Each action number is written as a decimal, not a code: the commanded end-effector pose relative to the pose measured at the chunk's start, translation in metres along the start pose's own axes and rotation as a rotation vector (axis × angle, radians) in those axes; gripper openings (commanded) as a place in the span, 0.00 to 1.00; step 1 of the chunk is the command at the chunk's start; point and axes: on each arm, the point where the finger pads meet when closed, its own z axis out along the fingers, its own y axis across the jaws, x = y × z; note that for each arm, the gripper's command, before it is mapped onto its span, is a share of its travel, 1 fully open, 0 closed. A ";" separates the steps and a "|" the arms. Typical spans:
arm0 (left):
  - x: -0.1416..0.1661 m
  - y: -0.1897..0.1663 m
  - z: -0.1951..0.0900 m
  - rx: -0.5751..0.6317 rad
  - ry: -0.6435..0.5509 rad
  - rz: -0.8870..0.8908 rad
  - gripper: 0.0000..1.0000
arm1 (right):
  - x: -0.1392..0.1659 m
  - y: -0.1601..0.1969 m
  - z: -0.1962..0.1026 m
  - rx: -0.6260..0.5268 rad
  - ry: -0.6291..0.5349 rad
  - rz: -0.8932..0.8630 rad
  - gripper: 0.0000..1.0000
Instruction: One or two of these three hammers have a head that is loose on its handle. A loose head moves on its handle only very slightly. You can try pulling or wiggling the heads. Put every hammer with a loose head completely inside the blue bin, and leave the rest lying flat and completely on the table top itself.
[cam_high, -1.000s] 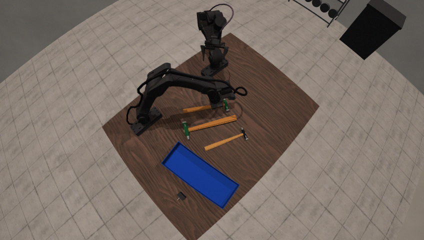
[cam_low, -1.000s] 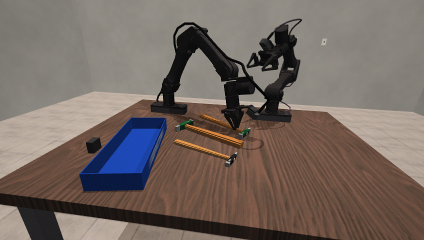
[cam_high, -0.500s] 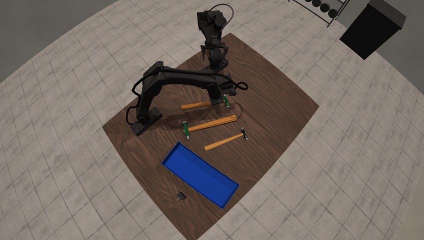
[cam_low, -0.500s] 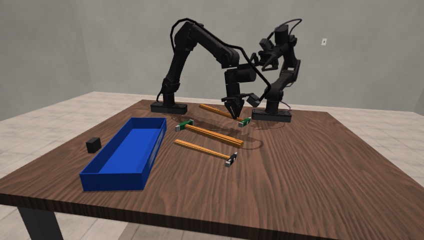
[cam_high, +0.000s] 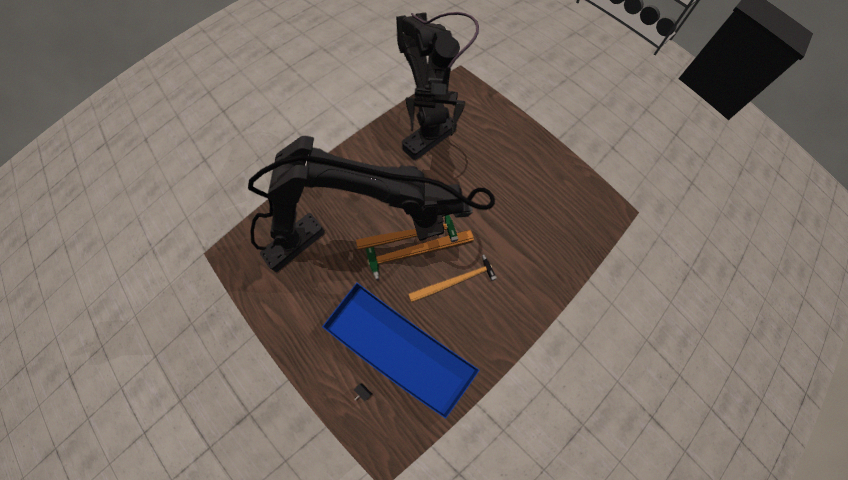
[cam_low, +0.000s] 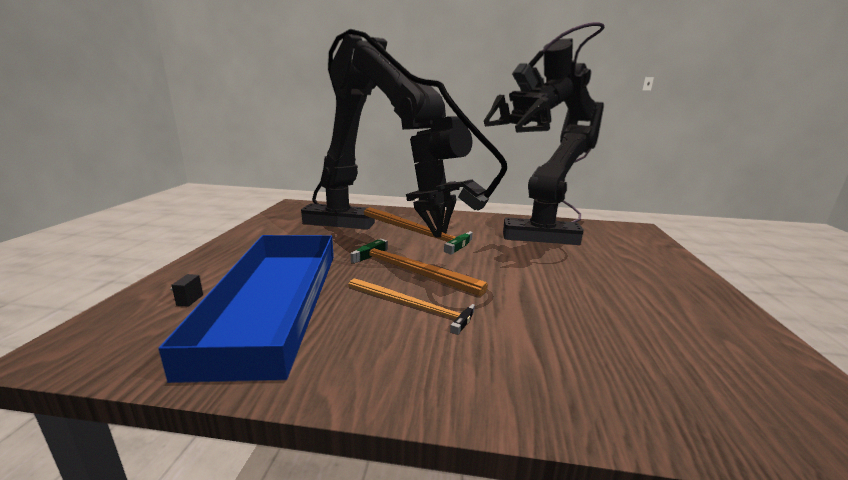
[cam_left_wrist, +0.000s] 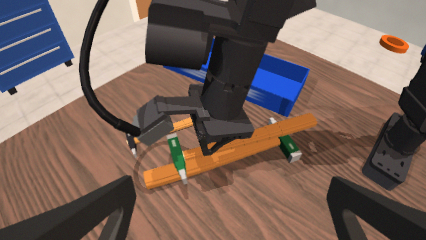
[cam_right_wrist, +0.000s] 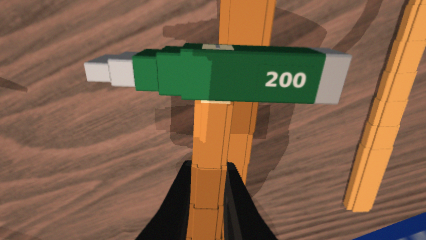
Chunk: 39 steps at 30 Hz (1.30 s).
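Green-headed hammer marked 200 (cam_high: 451, 228) (cam_low: 458, 242) (cam_left_wrist: 176, 156) (cam_right_wrist: 250, 75), its orange handle clamped between the right gripper's (cam_low: 439, 231) (cam_right_wrist: 209, 167) nearly closed fingers, hangs over the table's far half. Its head lies just right of them; the wide-open, empty left gripper (cam_high: 435, 118) (cam_low: 516, 123) (cam_left_wrist: 231, 192) is farther away.

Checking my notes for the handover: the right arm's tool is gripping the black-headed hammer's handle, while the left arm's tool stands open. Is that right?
Not quite: the right arm's tool is gripping the handle of a green-headed hammer, as the right wrist view shows. The rest stands.
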 end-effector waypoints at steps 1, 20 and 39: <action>-0.061 0.010 0.029 -0.045 -0.113 0.008 1.00 | 0.015 -0.035 -0.018 -0.010 -0.033 -0.058 0.10; -0.072 -0.018 0.211 0.026 0.001 0.006 1.00 | 0.094 -0.199 -0.038 -0.008 -0.023 -0.013 0.10; -0.055 -0.024 0.233 0.030 0.056 0.016 1.00 | 0.133 -0.280 -0.048 0.002 -0.028 0.017 0.10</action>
